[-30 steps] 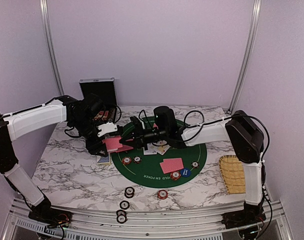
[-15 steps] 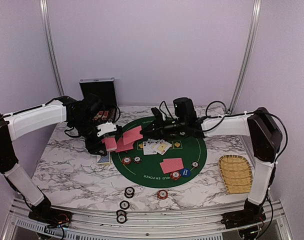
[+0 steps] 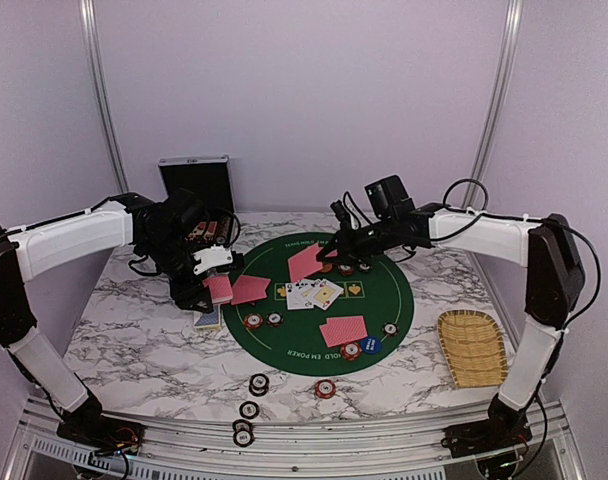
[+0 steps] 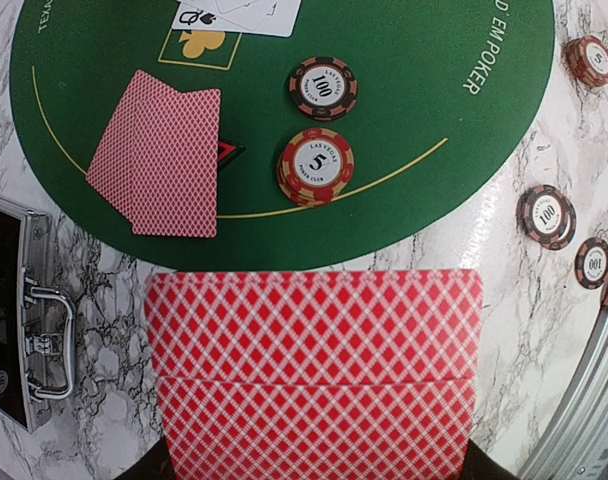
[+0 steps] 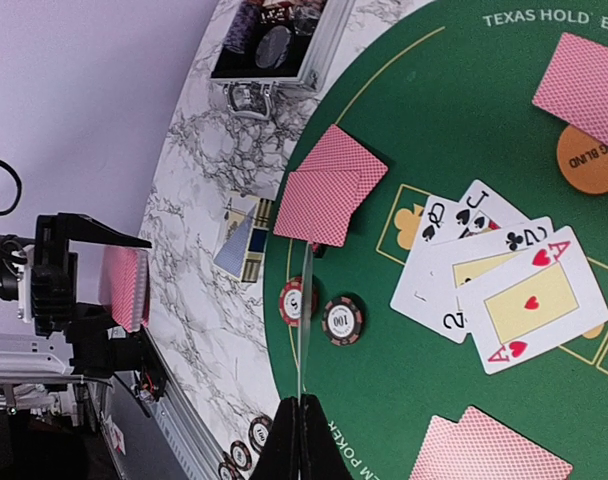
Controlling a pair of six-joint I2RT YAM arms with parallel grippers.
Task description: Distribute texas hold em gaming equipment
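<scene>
My left gripper (image 3: 216, 290) hovers over the mat's left edge, shut on a deck of red-backed playing cards (image 4: 314, 370) that hides its fingers. My right gripper (image 5: 302, 405) is shut on a single card (image 3: 306, 262), seen edge-on in the right wrist view and held above the far middle of the green poker mat (image 3: 394, 300). Face-up cards (image 3: 312, 293) lie at the mat's centre. One face-down pair (image 3: 249, 290) lies at the left and another (image 3: 344, 330) at the front. Two chips (image 4: 315, 166) sit near the left pair. A blue button (image 3: 371, 345) and an orange button (image 5: 589, 158) rest on the mat.
The black case (image 3: 196, 185) stands open at the back left. A card box (image 3: 208, 318) lies on the marble under the left gripper. Several loose chips (image 3: 259, 384) sit near the front edge. A bamboo tray (image 3: 471, 348) lies at the right.
My right arm has pulled away from the left gripper's deck with one card, swinging right and back over the mat. The left arm and deck have stayed still.
</scene>
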